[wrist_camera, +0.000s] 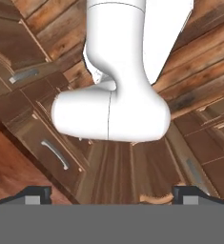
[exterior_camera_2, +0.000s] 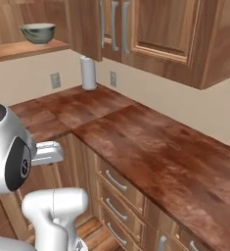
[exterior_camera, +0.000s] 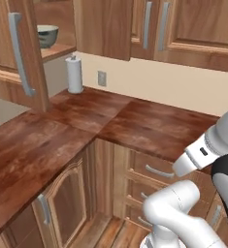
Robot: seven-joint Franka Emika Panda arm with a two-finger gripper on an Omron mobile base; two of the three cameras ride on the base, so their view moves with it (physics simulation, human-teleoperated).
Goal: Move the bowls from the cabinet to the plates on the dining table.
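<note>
Over the wooden floor (wrist_camera: 113, 167) by base drawers (wrist_camera: 46, 147), fingers (wrist_camera: 37, 193) spread wide — holding nothing.

Arm folded low, end effector (wrist_camera: 111, 193) pointing downward, its fingers spread wide

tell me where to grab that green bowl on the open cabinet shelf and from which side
Take the bowl by its rim, one finger inside and one outside. It stands upright toward the back of the shelf, mouth up. Come from the open front, angled slightly down, probably keeping away from the open door.
</note>
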